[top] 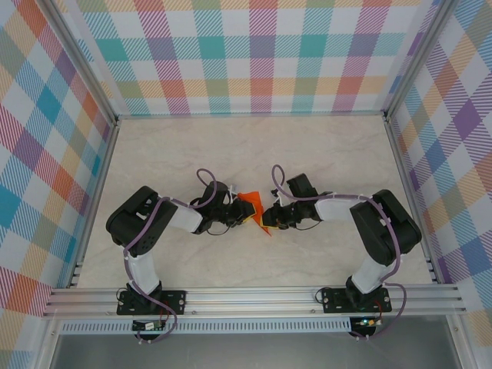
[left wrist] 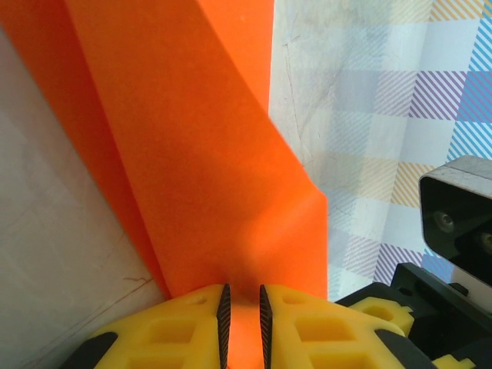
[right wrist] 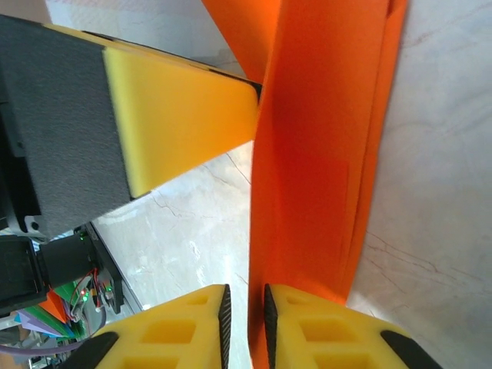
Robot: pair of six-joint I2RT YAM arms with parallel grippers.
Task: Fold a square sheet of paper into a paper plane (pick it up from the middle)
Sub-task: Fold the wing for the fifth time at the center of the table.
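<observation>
Two grippers meet near the middle of the table (top: 231, 146). Jaws of the left gripper (left wrist: 243, 323) are part open at one edge of the folded orange paper (left wrist: 207, 169); jaws of the right gripper (right wrist: 244, 323) are part open at the opposite side. The paper spans the gap between them.

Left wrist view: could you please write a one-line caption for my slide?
Left gripper at the folded orange paper, its yellow fingers part open, with the plaid wall behind.
</observation>
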